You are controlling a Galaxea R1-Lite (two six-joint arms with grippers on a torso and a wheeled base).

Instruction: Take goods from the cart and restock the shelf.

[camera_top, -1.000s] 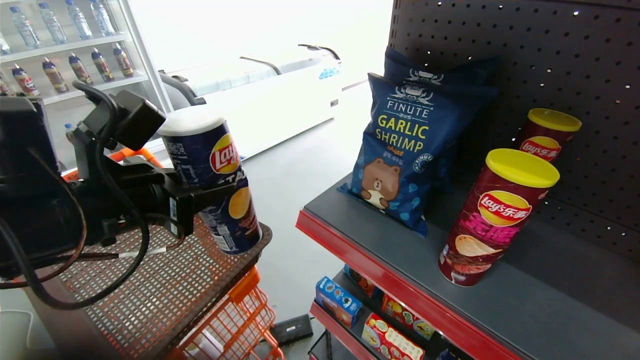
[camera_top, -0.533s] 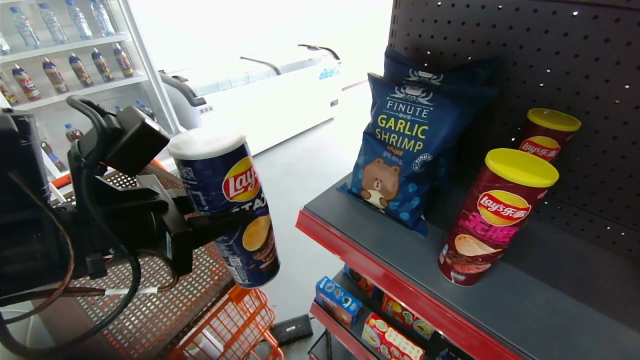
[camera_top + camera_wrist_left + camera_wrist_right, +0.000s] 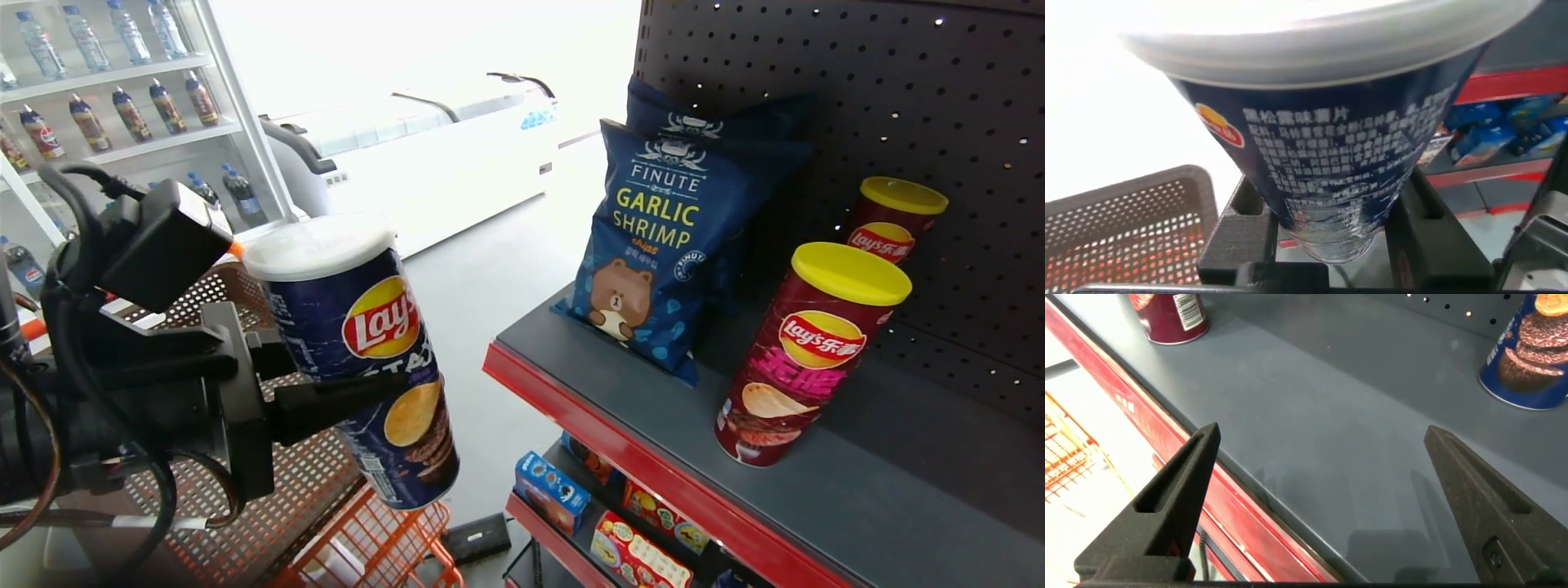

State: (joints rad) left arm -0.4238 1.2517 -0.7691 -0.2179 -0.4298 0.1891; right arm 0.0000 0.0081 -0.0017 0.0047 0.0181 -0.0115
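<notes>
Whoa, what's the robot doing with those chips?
The robot is restocking a store shelf. Its left gripper has its fingers shut on a dark blue chip can with a white lid, held in the air between the orange cart and the shelf. The can is not on the shelf yet. Two red cans with yellow lids and blue snack bags stand there. The right gripper hangs open over a bare part of the shelf.
</notes>
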